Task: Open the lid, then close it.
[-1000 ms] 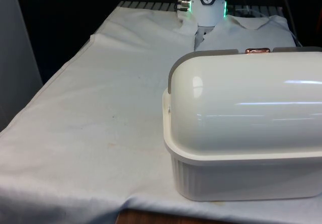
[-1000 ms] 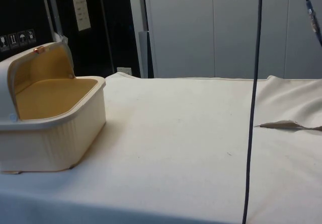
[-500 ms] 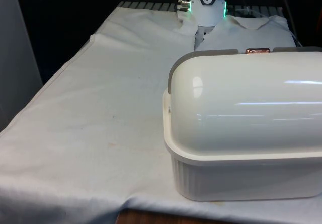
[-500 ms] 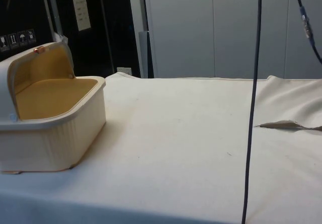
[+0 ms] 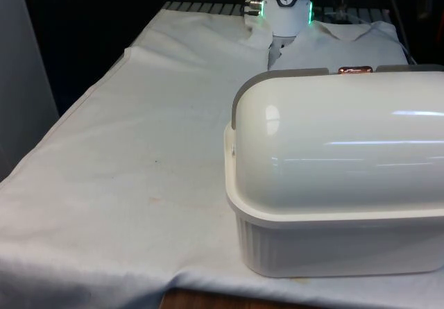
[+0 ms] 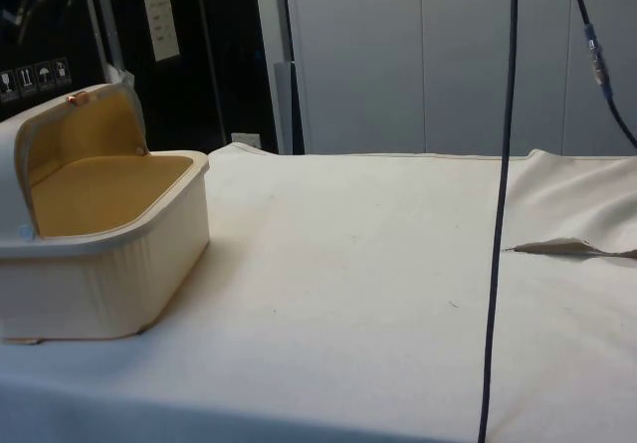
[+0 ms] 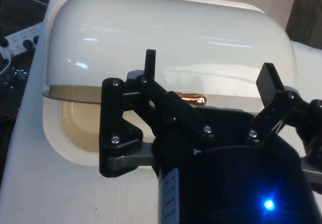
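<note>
Nothing on the table has shifted over the last second: the bread box (image 5: 336, 184) sits at the front view's right with its rolling lid (image 6: 70, 129) still rolled back, tan interior exposed in the side view, copper handle (image 5: 354, 69) at the top edge. The gripper (image 7: 209, 78) hovers above the handle, fingers spread with nothing between them. Opening looks done; judging by this, closing has not yet begun.

white bread box (image 7: 166, 48) with domed lid (image 7: 171, 38) rolled back, cream interior exposed, copper handle (image 7: 193, 99) at lid edge, gripper (image 7: 209, 73) above it, fingers (image 7: 150, 63) spread apart
</note>
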You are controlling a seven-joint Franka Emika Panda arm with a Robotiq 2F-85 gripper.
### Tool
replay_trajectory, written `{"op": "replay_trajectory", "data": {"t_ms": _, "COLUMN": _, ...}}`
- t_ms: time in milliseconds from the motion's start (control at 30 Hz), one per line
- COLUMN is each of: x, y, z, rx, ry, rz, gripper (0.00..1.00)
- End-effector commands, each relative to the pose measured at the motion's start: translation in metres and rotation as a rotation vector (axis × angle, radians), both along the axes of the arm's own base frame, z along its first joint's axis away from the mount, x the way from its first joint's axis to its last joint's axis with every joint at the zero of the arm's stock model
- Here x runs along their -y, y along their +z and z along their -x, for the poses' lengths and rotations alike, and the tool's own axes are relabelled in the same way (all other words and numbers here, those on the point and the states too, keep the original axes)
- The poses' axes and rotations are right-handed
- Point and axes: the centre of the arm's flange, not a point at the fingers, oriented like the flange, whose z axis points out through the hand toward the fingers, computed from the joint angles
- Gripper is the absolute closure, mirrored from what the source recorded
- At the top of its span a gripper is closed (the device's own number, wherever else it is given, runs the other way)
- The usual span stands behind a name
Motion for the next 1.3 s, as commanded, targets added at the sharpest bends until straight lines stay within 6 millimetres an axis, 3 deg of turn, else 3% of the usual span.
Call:
{"op": "replay_trajectory", "data": {"t_ms": 0, "x": -0.001, "y": -0.001, "z": 0.000, "rx": 0.006, "ry": 0.010, "rz": -0.008, "gripper": 0.00}}
{"op": "replay_trajectory", "data": {"t_ms": 100, "x": -0.001, "y": -0.004, "z": 0.000, "rx": 0.004, "ry": 0.011, "rz": -0.007, "gripper": 0.09}}
{"op": "replay_trajectory", "data": {"t_ms": 133, "x": -0.001, "y": -0.006, "z": 0.000, "rx": 0.004, "ry": 0.011, "rz": -0.007, "gripper": 0.20}}
{"op": "replay_trajectory", "data": {"t_ms": 200, "x": -0.001, "y": -0.006, "z": -0.001, "rx": 0.003, "ry": 0.011, "rz": -0.006, "gripper": 0.31}}
{"op": "replay_trajectory", "data": {"t_ms": 367, "x": -0.002, "y": -0.007, "z": 0.000, "rx": 0.002, "ry": 0.012, "rz": -0.006, "gripper": 0.50}}
{"op": "replay_trajectory", "data": {"t_ms": 533, "x": 0.000, "y": -0.007, "z": -0.001, "rx": -0.005, "ry": 0.003, "rz": 0.002, "gripper": 0.81}}
{"op": "replay_trajectory", "data": {"t_ms": 567, "x": -0.002, "y": -0.008, "z": 0.000, "rx": 0.002, "ry": 0.012, "rz": -0.006, "gripper": 0.81}}
{"op": "replay_trajectory", "data": {"t_ms": 700, "x": 0.000, "y": -0.017, "z": -0.001, "rx": -0.013, "ry": 0.006, "rz": -0.001, "gripper": 1.00}}
{"op": "replay_trajectory", "data": {"t_ms": 1267, "x": -0.002, "y": -0.041, "z": 0.003, "rx": -0.058, "ry": 0.007, "rz": 0.004, "gripper": 1.00}}
